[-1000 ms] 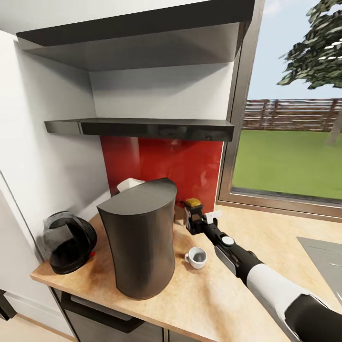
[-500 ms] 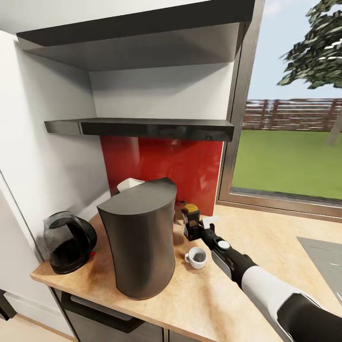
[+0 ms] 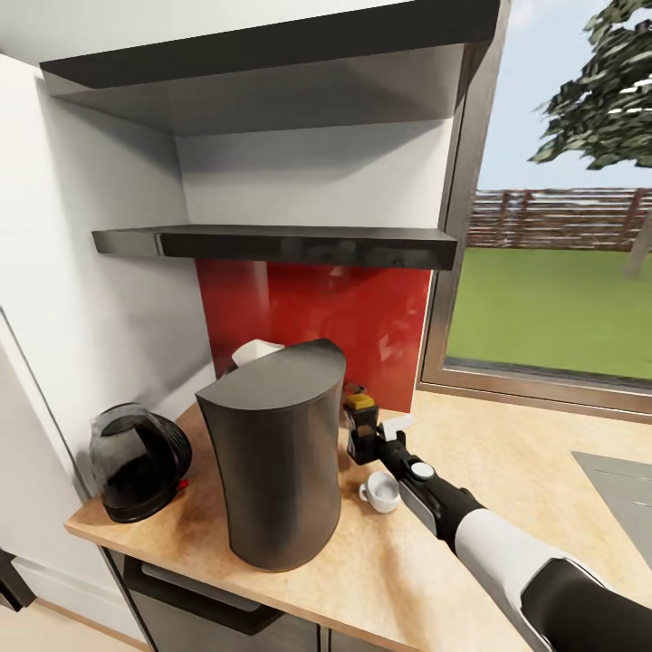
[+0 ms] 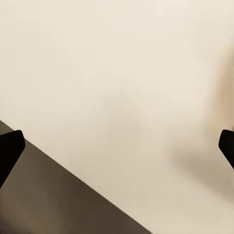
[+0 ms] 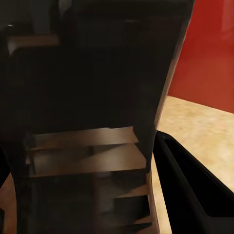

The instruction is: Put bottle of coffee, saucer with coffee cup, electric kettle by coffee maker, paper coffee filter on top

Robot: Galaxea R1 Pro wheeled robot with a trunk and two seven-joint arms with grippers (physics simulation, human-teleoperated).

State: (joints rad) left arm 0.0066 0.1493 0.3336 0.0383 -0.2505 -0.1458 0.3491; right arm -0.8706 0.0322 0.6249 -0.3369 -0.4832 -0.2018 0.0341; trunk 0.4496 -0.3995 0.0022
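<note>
The right pincer (image 3: pixel 364 426) is seen in the head view, close beside the big dark coffee maker (image 3: pixel 279 453) on the tabletop (image 3: pixel 507 471). A small bottle (image 3: pixel 359 409) with a yellow cap is grasped in it, low over the tabletop and just to the right of the coffee maker. It looks like the bottle of coffee, so the bottle step is judged to be the one in hand. Whether the bottle is touching the tabletop cannot be told.

A white cup (image 3: pixel 381 490) is standing on the tabletop, just under the right arm. No saucer can be made out under it. A white thing (image 3: pixel 255 350) is peeking out behind the top of the coffee maker; it may be the filter, but this is not sure. A round dark kettle (image 3: pixel 138 462) is resting near the left edge, a little apart from the coffee maker.

In the left wrist view, the left pincer's (image 4: pixel 117 146) two tips are spread wide and nothing is held.

Next, the bottle should be lowered until it stands flat, then let go gently. Care is needed so the cup is not bumped by the arm.
</note>
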